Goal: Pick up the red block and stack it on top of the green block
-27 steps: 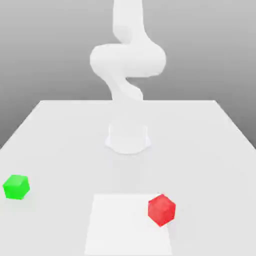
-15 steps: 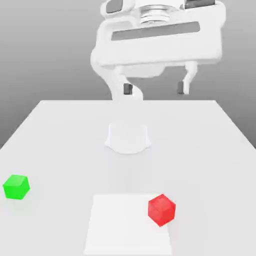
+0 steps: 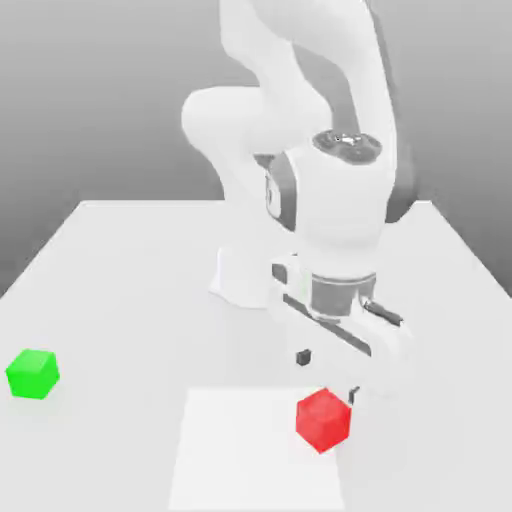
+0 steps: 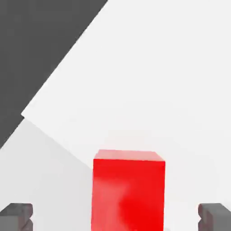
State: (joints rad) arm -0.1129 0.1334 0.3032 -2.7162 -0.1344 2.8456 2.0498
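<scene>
Exterior view, sweeping from its left: the green block (image 3: pixel 33 374) sits alone near the table's (image 3: pixel 120 270) left edge, well apart from everything else. Moving across, the white arm (image 3: pixel 330 215) bends down over the table's near side, and the gripper (image 3: pixel 328 372) hangs just above the red block (image 3: pixel 323 420), jaws spread wide and holding nothing. The red block rests on a paler square patch (image 3: pixel 240 450) of the tabletop, at its right-hand edge. Hand view confirms it: the red block (image 4: pixel 128 189) sits between two dark fingertips (image 4: pixel 17 215), clear gaps either side.
</scene>
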